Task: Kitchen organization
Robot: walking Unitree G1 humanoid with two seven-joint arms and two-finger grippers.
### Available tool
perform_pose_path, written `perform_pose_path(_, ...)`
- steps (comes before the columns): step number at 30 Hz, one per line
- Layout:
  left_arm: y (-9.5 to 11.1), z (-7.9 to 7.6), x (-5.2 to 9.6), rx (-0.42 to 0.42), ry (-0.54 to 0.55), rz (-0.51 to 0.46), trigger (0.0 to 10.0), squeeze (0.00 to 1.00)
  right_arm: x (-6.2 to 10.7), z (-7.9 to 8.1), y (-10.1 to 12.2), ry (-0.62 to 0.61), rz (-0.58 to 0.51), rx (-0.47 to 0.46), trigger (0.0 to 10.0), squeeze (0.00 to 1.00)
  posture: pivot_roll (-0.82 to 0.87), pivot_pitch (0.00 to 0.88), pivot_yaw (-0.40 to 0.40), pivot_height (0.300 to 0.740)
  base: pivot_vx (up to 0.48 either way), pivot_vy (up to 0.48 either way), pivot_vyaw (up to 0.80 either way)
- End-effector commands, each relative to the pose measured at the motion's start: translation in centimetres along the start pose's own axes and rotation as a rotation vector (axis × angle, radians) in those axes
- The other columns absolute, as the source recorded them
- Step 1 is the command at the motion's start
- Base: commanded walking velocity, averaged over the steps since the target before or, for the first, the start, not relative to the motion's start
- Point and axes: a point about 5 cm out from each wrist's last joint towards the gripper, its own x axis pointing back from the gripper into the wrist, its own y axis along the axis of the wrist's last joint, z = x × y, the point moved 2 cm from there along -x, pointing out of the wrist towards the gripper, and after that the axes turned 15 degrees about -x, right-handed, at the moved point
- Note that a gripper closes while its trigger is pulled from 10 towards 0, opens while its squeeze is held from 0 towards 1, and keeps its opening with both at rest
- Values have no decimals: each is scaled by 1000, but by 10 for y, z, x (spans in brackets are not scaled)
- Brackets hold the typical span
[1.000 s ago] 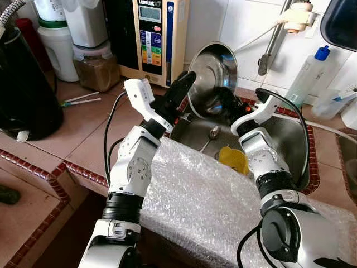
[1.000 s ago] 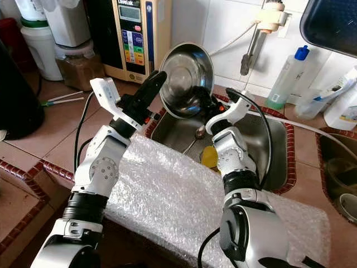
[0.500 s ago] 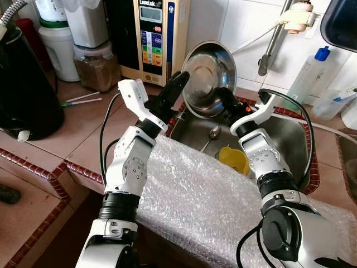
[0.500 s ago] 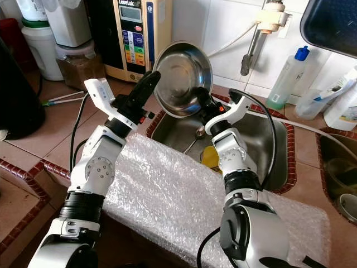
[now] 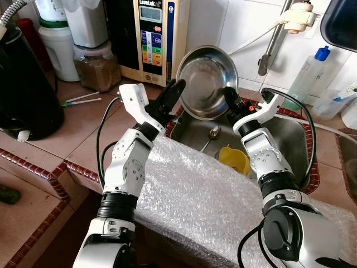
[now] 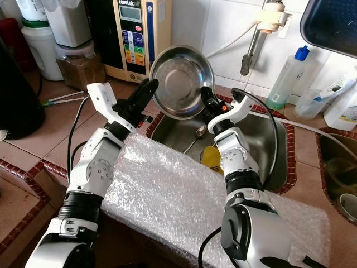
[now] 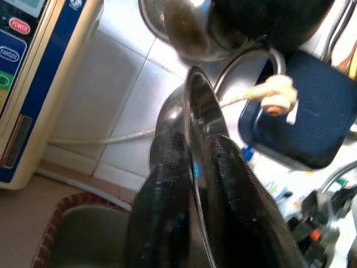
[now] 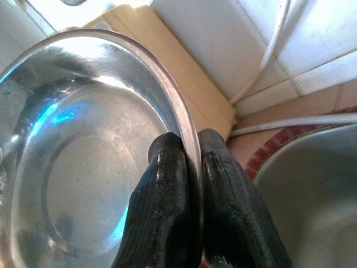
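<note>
**A:** Bowl's shifted since a second ago; steel bowl (image 5: 207, 82) now sits a bit further toward the robot's left, face turned more to the camera; left arm pulled back with it.

**B:** Grip status?

**A:** Both pincers clamped on the rim; left gripper (image 5: 174, 94) on the left edge, right gripper (image 5: 230, 98) on the lower right edge; wrist views confirm, rim runs between the black fingers (image 8: 167, 184) on each side.

**B:** Why two arms for one bowl?

**A:** My guess: thin rim, slick steel; a single pinch would let it swing; opposite-side grips keep it tilted on edge and steady.

**B:** Where is it relative to the sink?

**A:** Held in the air above the back-left corner of the sink (image 5: 290, 139); spoon (image 5: 213, 134) and yellow cup (image 5: 234, 159) lie in the basin below; bubble wrap (image 5: 195, 195) covers the counter edge in front.

**B:** Destination?

**A:** Cannot tell.
</note>
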Motion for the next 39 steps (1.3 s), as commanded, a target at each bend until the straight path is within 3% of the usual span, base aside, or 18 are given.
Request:
perform_pose_path(1,-3,-14,-4,-46,-68,16,10000,1000,-1,-8,16,-113,-62,89,0,0,72,0,-37,740,0,0,0)
perform_pose_path(10,-21,-10,4,-113,-67,116,10000,1000,5,-24,25,-266,-100,199,0,0,79,0,-39,740,0,0,0)
perform_pose_path(13,-37,-7,13,-137,-56,218,10000,1000,16,-44,28,-415,-108,234,0,0,89,0,-40,740,0,0,0)
perform_pose_path(17,-45,-5,22,-155,-65,255,10000,1000,28,-62,30,-545,-107,287,0,0,97,0,-43,740,0,0,0)
perform_pose_path(18,-51,-2,30,-175,-54,286,10000,1000,38,-74,33,-635,-110,323,0,0,101,0,-42,740,0,0,0)
perform_pose_path(21,-60,4,41,-194,-40,329,10000,1000,49,-86,37,-725,-111,369,0,0,100,0,-41,740,0,0,0)
perform_pose_path(27,-72,6,53,-215,-51,391,10000,1000,68,-103,42,-816,-94,479,0,0,92,0,-37,740,0,0,0)
perform_pose_path(35,-78,0,55,-221,-92,418,10000,1000,89,-120,29,-876,-31,485,0,0,90,0,-32,740,0,0,0)
perform_pose_path(36,-79,-1,55,-219,-101,423,10000,1000,90,-121,28,-878,-24,481,0,153,90,0,-32,740,0,0,0)
perform_pose_path(37,-80,-2,56,-220,-111,431,10000,1000,91,-122,26,-879,-20,477,0,1000,90,0,-32,740,0,0,0)
perform_pose_path(38,-82,-2,56,-226,-120,438,10000,1000,91,-123,25,-879,-14,475,667,1000,89,0,-30,740,0,0,0)
perform_pose_path(39,-83,-3,57,-234,-130,445,10000,1000,92,-123,24,-880,-8,473,10000,1000,89,0,-29,740,0,0,0)
